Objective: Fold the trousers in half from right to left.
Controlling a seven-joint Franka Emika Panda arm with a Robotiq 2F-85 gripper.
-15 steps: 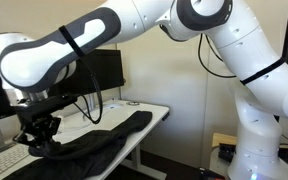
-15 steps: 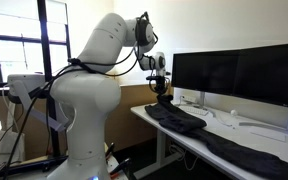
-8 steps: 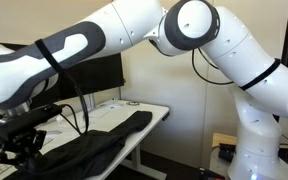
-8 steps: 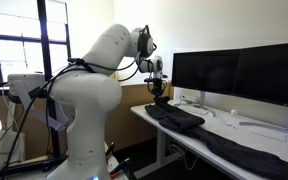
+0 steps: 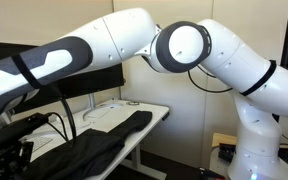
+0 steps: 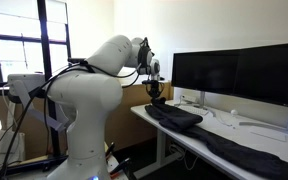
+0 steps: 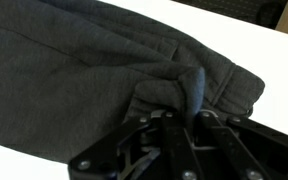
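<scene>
White desk (image 6: 269, 133), black monitors (image 6: 234, 72), dark-framed window (image 6: 12, 45), pale wall (image 6: 89, 20)

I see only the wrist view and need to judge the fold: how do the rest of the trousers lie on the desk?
Observer: In an exterior view the trousers run as one long strip along the front edge of the desk, in front of the monitors.
Operator: Where along them is the gripper?
Observer: The gripper is at the end of the strip farthest from the robot's body. The cloth there looks layered and thicker than the rest.
</scene>
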